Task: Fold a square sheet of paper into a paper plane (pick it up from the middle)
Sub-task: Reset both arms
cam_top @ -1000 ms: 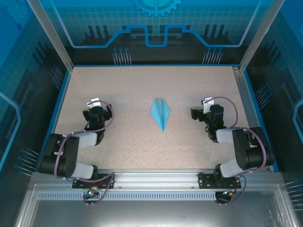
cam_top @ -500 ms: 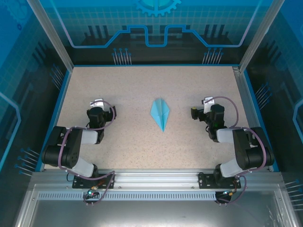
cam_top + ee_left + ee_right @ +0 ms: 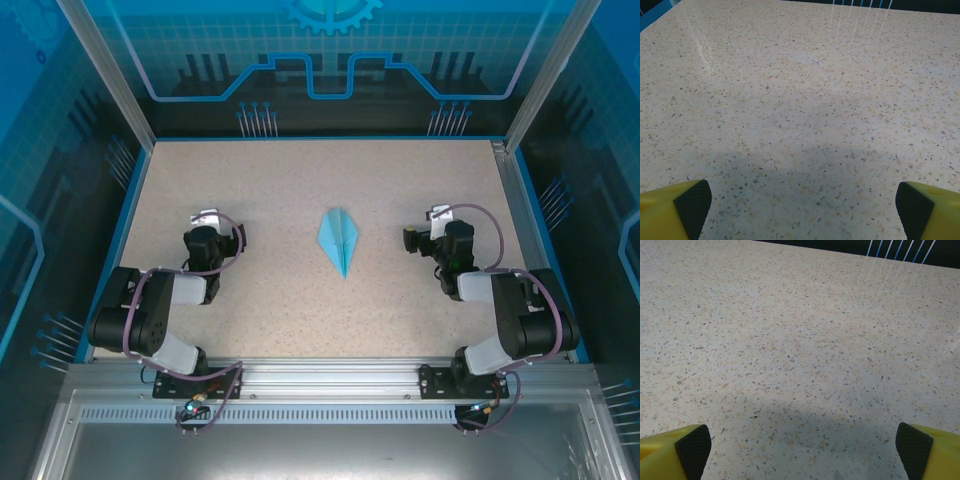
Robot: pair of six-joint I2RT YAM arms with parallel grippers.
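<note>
Lying folded at mid-table: the slim, pointed light-blue paper plane [image 3: 339,240]

The paper plane is seen flat on the speckled beige stone-look tabletop [image 3: 280,170], about midway between left and right. Its sharp tip is pointed toward the near edge and its broader end toward the far side. A centre crease is seen along its length. It is set well apart from both arms.

The black-and-yellow 2-finger left gripper [image 3: 207,222] is seen well to the left of the plane. In the left wrist view its yellow fingers with black pads [image 3: 692,207] are spread out to the 2 lower corners, with bare tabletop between them. The matching right gripper [image 3: 437,220] is placed well to the right of the plane. Its black-padded yellow fingers [image 3: 914,450] are likewise set wide apart over bare surface. Nothing is held by either gripper.
</note>
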